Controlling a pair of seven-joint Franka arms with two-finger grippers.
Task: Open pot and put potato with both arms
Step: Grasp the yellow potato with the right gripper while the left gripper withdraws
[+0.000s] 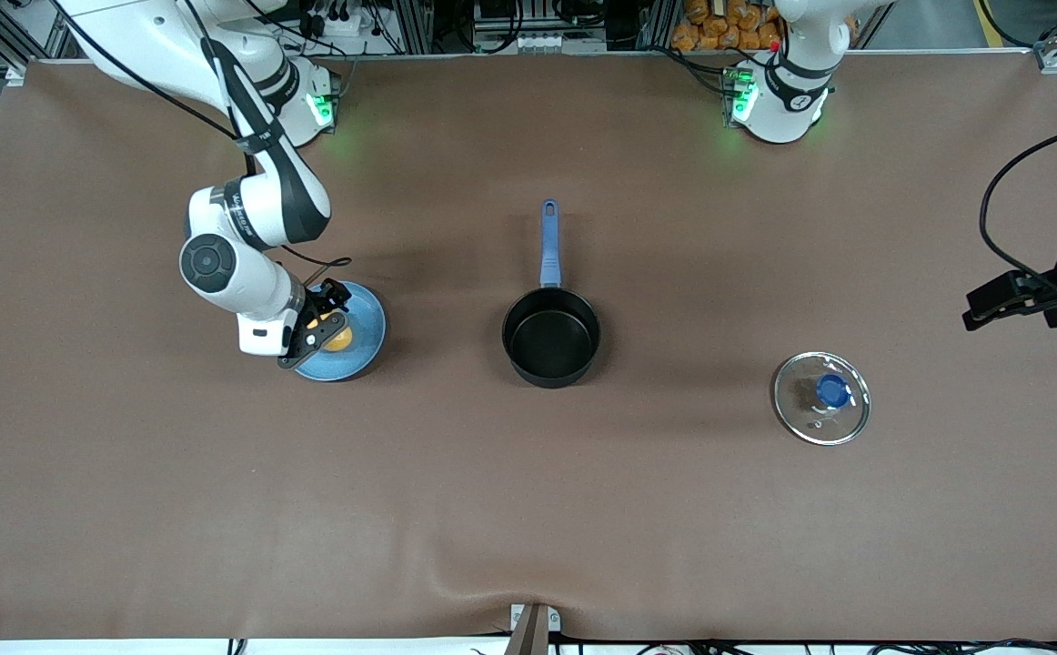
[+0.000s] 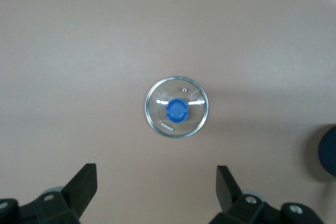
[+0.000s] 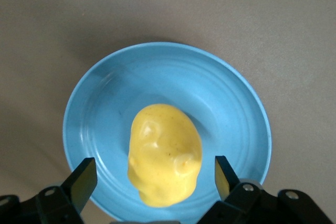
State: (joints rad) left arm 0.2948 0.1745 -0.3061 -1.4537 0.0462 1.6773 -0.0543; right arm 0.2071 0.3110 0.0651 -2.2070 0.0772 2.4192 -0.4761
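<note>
The black pot [image 1: 551, 338] stands open at the table's middle, its blue handle [image 1: 549, 244] pointing toward the robots' bases. Its glass lid [image 1: 821, 398] with a blue knob lies flat on the table toward the left arm's end; it also shows in the left wrist view [image 2: 177, 107]. The yellow potato [image 3: 165, 153] lies on a blue plate [image 3: 105, 108] toward the right arm's end, partly hidden in the front view [image 1: 339, 338]. My right gripper [image 1: 321, 318] is open over the plate, its fingers [image 3: 84, 179] on either side of the potato. My left gripper [image 1: 992, 305] is open and empty, raised above the table near the lid.
The blue plate [image 1: 357, 350] lies on the brown table cover. A black cable [image 1: 992, 209] hangs at the left arm's end. A metal clamp [image 1: 530, 628] sits at the table's edge nearest the front camera.
</note>
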